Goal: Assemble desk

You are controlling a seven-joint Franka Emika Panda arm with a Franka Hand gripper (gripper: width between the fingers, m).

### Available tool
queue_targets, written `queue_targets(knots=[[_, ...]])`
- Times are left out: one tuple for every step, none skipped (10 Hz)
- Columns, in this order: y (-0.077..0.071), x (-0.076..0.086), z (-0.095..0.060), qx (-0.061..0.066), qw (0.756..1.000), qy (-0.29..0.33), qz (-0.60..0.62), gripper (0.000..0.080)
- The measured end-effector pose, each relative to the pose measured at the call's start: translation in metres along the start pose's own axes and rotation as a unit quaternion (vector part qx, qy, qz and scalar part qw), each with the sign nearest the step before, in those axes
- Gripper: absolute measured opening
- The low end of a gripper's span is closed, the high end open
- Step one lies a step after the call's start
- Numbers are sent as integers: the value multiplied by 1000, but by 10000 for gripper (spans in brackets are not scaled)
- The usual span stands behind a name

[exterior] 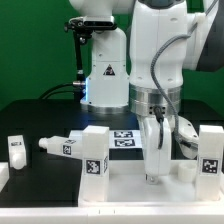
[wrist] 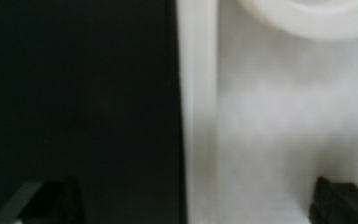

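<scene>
The white desk tabletop (exterior: 125, 182) lies flat at the front of the black table. A chunky white leg (exterior: 95, 150) with a tag stands at its corner on the exterior view's left, and another leg (exterior: 210, 150) stands on the right. A third leg (exterior: 62, 146) lies on the table, and a fourth (exterior: 15, 150) sits further left. My gripper (exterior: 153, 175) points down over the tabletop. In the wrist view my gripper (wrist: 197, 200) is open, with dark fingertips (wrist: 51, 200) wide apart astride the tabletop's edge (wrist: 265, 120). A round white shape (wrist: 309, 20) shows beyond.
The marker board (exterior: 125, 138) lies behind the tabletop, just beside my gripper. The white robot base (exterior: 105, 75) stands at the back. The black table surface (wrist: 78, 100) shows beside the tabletop edge.
</scene>
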State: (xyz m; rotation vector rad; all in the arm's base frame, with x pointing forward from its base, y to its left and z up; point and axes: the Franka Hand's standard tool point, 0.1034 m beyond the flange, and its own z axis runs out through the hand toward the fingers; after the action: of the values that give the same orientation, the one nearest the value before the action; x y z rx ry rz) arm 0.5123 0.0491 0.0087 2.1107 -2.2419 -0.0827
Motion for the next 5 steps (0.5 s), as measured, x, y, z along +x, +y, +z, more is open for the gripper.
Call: queue_targets(knots=[[0,0,0,0,1000,0,0,516],[0,0,0,0,1000,0,0,365],[0,0,0,0,1000,0,0,227],[0,0,0,0,1000,0,0,96],[-2,-1,-2,4,1000,0,-1,96]])
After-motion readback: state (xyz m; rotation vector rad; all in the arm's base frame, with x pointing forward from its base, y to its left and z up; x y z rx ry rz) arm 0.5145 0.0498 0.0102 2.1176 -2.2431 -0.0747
